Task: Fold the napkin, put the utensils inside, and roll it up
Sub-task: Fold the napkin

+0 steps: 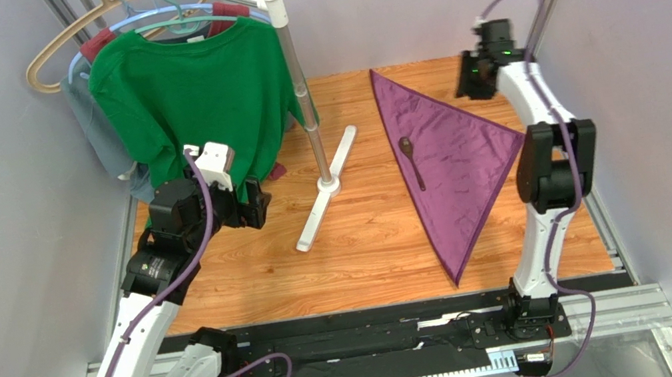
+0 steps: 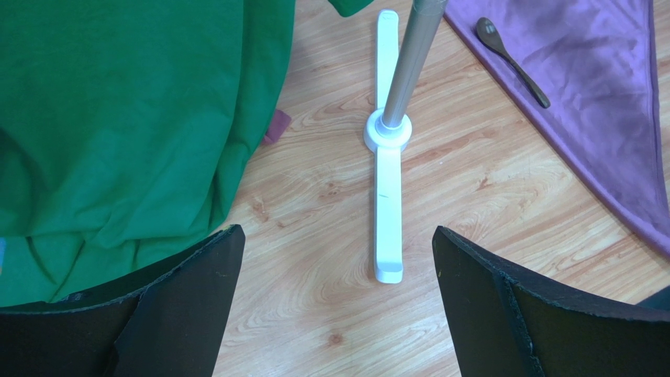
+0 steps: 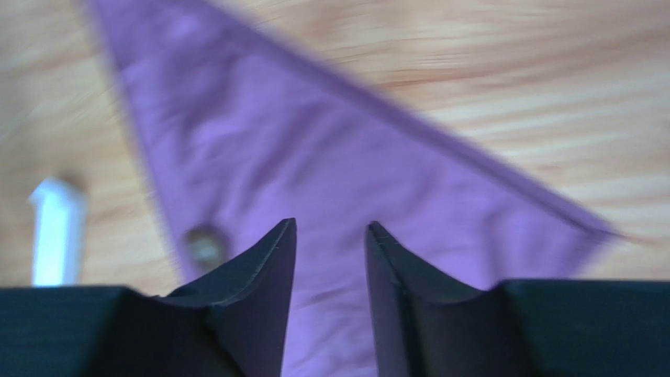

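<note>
The dark purple napkin lies folded into a long triangle on the right half of the wooden table. It also shows in the left wrist view and in the blurred right wrist view. A small dark spoon lies on the napkin near its left edge, and its bowl shows in the right wrist view. My right gripper hovers above the napkin's far part, jaws a little apart and empty. My left gripper is wide open and empty, left of the rack foot.
A clothes rack stands mid-table on a white foot with a metal pole. A green T-shirt hangs from it beside my left gripper, with a maroon garment behind. Walls close both sides.
</note>
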You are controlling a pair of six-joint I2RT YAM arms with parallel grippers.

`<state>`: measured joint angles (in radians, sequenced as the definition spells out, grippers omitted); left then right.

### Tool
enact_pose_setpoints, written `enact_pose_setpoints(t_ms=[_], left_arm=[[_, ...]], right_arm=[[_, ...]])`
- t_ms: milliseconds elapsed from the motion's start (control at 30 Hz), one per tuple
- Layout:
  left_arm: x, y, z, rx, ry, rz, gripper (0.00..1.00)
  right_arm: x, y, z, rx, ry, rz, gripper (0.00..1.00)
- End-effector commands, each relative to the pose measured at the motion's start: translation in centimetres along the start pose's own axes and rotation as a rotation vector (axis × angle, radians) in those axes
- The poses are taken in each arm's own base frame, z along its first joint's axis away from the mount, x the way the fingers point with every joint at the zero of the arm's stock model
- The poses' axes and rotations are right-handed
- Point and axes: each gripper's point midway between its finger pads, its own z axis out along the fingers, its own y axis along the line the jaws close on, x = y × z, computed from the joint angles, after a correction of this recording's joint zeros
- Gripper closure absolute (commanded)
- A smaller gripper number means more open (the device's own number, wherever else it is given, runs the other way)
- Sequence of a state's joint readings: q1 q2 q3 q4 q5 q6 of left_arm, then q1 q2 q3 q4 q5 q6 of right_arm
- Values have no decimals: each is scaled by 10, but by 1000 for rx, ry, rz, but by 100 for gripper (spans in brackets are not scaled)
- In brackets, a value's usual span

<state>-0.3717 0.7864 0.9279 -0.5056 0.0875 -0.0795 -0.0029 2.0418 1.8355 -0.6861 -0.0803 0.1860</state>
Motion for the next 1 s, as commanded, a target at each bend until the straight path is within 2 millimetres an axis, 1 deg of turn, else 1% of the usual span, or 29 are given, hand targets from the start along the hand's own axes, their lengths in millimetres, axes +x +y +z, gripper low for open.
enact_pose_setpoints(t_ms=[0,33,67,133,167,200,267,300,467,533,733,967], left_arm=[[-4,5,-1,-23,-15,14,1],[-4,6,0,-23,-17,14,1],[-4,5,-1,-21,-15,10,1],[-3,4,0,-15,-12,12,1],[-3,5,0,-18,-13,11,1],[-3,4,0,-15,-13,12,1],[-5,5,-1,-18,-18,13,1],[-4,5,-1,-18,-18,14,1],[-4,5,-1,-21,-17,13,1],[-3,6,0,-21,-13,14,1],[-3,5,1,-20,-10,14,1],[-1,5,3,-17,-1,12,1]], right_arm=[[15,-96,10,144,40,124,61],[14,-105,13,157,37,135,62],[18,-119,19,185,48,147,63],[16,-133,24,219,45,145,64],[20,-137,30,227,58,143,65],[21,-145,32,265,60,132,65],[22,-152,33,303,71,127,65],[25,-157,35,320,82,123,65],[38,-173,36,387,114,115,65],[40,-178,34,394,117,119,65],[46,-190,29,420,130,120,66],[57,-200,30,436,152,121,68]])
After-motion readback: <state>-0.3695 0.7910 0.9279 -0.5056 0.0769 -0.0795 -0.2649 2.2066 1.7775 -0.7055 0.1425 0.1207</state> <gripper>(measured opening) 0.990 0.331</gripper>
